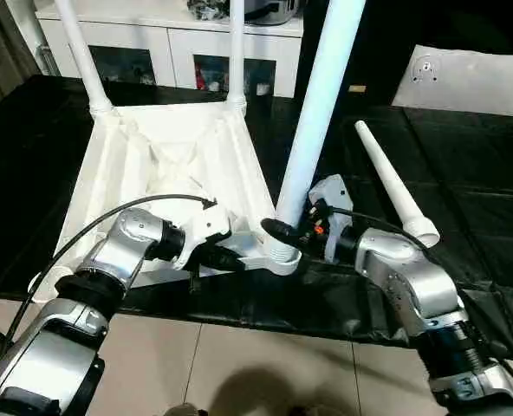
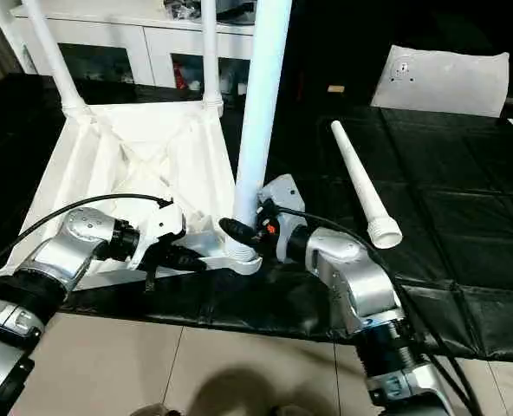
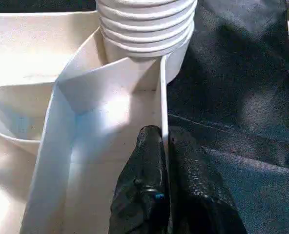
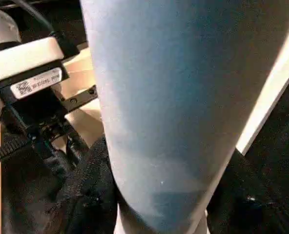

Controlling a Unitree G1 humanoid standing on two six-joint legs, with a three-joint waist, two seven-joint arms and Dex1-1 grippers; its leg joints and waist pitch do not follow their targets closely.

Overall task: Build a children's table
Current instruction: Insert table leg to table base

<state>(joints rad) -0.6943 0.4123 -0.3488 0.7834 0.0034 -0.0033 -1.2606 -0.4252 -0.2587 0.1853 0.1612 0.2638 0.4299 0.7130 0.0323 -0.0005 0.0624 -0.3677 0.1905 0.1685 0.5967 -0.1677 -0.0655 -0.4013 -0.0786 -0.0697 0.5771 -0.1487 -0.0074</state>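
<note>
White table top (image 1: 165, 165) lies upside down, three legs (image 1: 319, 104) upright; fourth leg (image 1: 393, 182) lies beside.

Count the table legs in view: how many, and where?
4. Two stand in the far corner sockets, far-left leg and far-right leg. The near-right leg stands in its socket, gripped by the right gripper. One loose leg lies on the black tabletop.

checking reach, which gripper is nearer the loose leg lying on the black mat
Right. The right gripper, closed around the upright leg in the near corner socket, sits beside the loose leg. The left gripper pinches the tabletop's near rim, farther away.
</note>
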